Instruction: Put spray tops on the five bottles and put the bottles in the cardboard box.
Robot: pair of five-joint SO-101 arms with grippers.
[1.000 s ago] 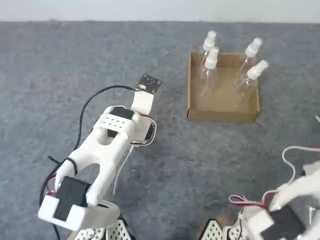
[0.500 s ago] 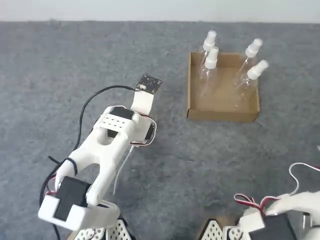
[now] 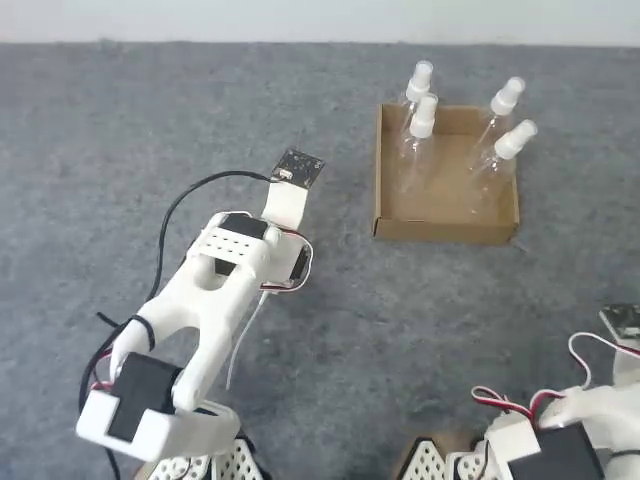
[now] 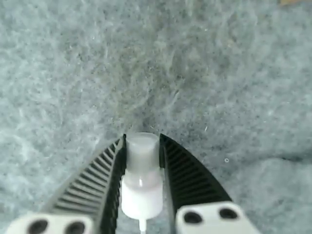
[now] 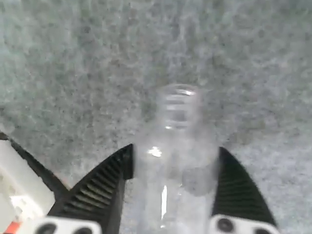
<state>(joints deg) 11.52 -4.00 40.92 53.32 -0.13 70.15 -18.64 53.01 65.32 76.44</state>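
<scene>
Now four capped bottles [image 3: 421,122] stand in the cardboard box [image 3: 445,232], upper right. The left claw [image 4: 142,141] pinches the last spray top [image 4: 141,173]. The right claw [image 5: 175,152] hugs the bare bottle [image 5: 176,124]. Next, I think, they must line up straight.

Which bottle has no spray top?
The clear bottle in the right gripper: its threaded neck is open; the four bottles in the cardboard box wear white spray tops.

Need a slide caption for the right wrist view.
Right gripper holds a clear plastic bottle, threaded neck uncapped, over grey carpet.
</scene>
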